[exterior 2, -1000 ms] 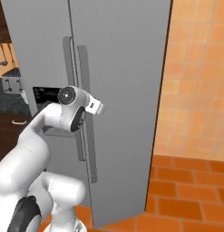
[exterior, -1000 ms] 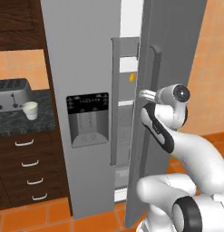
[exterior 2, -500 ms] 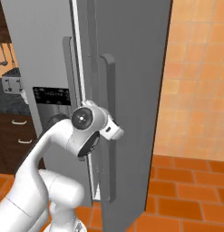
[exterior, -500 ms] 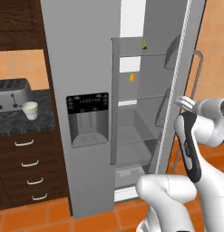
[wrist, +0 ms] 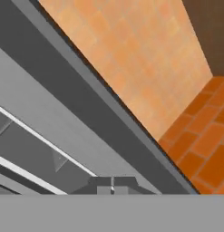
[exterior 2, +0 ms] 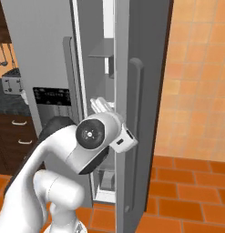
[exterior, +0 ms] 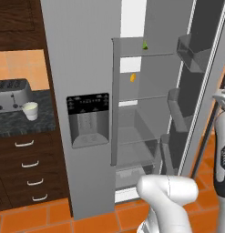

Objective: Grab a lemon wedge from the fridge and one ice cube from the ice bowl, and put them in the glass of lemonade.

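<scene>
The toaster [exterior: 11,94] is cut off by the left base view's edge; the lemon wedge [exterior: 132,78] is small but visible.

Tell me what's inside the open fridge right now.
Inside the fridge, a small yellow-orange lemon wedge sits on a middle shelf and a tiny green piece on the shelf above. The lower shelves look bare; the arm hides the bottom drawer area.

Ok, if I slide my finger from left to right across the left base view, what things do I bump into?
toaster → glass of lemonade → dispenser → lemon wedge → green piece → open door's bins
</scene>
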Controlling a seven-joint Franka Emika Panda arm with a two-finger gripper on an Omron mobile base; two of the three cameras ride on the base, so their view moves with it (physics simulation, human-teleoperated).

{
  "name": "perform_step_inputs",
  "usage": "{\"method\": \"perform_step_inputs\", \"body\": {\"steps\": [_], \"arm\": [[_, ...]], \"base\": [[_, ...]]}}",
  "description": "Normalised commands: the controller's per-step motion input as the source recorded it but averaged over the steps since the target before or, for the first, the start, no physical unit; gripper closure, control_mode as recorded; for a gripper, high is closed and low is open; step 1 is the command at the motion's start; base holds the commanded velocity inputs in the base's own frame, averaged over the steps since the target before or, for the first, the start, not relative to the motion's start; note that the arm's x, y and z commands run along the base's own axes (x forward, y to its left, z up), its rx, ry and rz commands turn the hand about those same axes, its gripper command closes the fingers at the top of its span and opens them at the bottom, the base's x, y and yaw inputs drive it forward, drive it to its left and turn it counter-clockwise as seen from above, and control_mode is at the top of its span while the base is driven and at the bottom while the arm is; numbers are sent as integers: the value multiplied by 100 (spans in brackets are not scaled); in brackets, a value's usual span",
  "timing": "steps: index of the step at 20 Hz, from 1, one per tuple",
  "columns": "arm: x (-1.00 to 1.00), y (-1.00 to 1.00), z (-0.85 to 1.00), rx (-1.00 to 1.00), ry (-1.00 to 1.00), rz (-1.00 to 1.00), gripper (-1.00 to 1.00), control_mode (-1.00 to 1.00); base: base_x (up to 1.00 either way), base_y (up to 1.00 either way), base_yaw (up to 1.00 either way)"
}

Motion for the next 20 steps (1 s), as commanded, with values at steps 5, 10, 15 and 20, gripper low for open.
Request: {"method": "perform_step_inputs", "body": {"steps": [5, 10, 15, 20], "arm": [[-88, 28, 100, 0, -8, 6, 100, -100], [-88, 64, 100, -12, 6, 7, 100, -100], [36, 75, 18, -31, 47, -1, 100, -100], [88, 42, -5, -25, 54, -7, 100, -100]], "base": [[0, 0, 0], [0, 0, 0], [0, 0, 0], [0, 0, 0]]}}
